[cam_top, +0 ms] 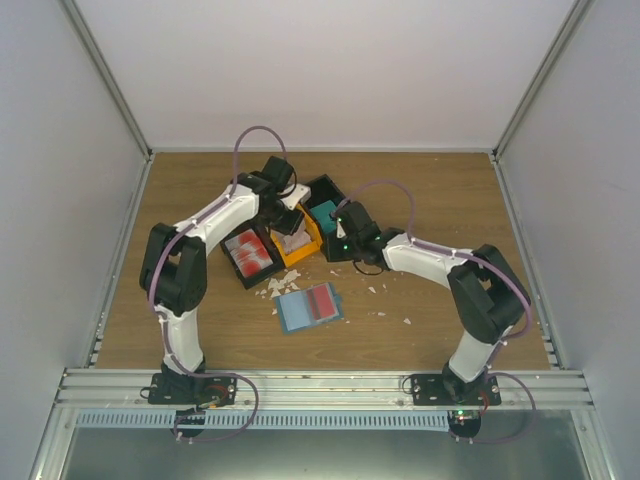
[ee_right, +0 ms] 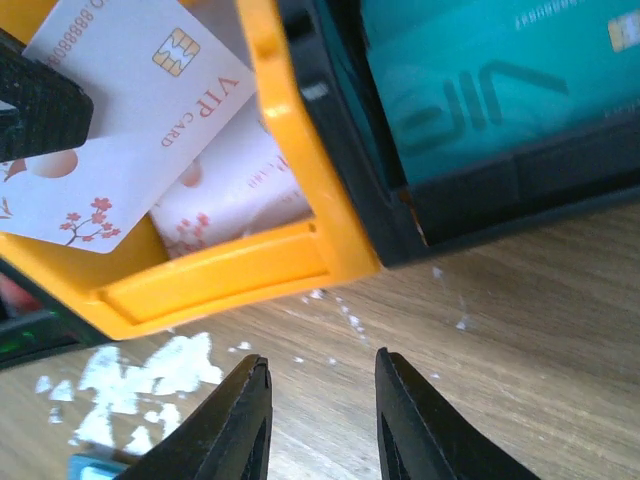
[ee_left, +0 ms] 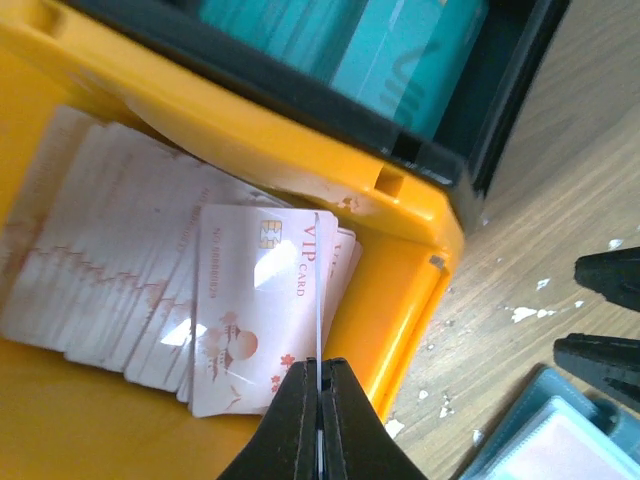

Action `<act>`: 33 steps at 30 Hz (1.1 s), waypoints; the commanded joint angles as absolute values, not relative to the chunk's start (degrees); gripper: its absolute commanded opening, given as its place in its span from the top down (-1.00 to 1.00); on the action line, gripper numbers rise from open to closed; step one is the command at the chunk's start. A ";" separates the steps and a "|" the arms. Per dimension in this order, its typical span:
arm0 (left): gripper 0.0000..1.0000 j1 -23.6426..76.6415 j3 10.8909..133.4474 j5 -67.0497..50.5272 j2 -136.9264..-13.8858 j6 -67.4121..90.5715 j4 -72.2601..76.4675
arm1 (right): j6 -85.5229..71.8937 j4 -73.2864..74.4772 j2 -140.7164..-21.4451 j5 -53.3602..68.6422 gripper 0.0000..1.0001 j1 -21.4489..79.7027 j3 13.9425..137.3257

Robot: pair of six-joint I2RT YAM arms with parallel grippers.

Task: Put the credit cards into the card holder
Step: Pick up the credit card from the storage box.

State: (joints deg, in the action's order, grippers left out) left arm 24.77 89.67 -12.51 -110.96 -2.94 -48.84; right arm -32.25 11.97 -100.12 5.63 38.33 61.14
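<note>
Left wrist view: my left gripper (ee_left: 320, 400) was pinched shut on one card (ee_right: 140, 130), which stood edge-on between the fingers above the stack (ee_left: 110, 270) in the yellow bin (ee_left: 300, 150). The pinch reached to about the card's middle, but I judged it could still pivot or slide out on a quick swing. The bin's wall stood close by, and a low lift could have clipped the card on it and twisted it.

My right gripper (ee_right: 320, 420) hung empty over the table (cam_top: 430, 200), jaws partly apart, just beside the bin's corner. The holder (cam_top: 308, 308) lay open on the table, near of the bins and between my arms. Carrying the card there risked bumping my right arm, and a tilted card could have missed the pocket.
</note>
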 commanded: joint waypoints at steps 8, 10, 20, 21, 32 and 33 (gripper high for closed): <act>1.00 19.75 86.76 -32.21 -91.35 12.52 -37.25 | -42.32 -9.87 -86.46 30.57 0.22 32.47 52.19; 1.00 18.96 83.32 -39.67 -87.47 17.71 -32.13 | -47.47 -17.54 -83.46 36.14 0.18 30.27 48.41; 1.00 17.92 67.57 -64.78 -77.30 51.48 -3.65 | -61.23 -33.07 -74.66 46.47 -0.28 29.09 44.90; 1.00 18.01 66.27 -65.57 -76.73 55.30 -0.66 | -62.55 -34.18 -74.31 47.08 -0.27 29.16 44.76; 1.00 18.14 63.05 -66.84 -74.19 64.74 4.53 | -69.40 -29.65 -72.25 48.41 0.51 29.53 45.34; 1.00 18.19 62.83 -66.80 -74.11 64.91 4.57 | -69.99 -29.96 -72.25 48.43 0.54 29.72 45.27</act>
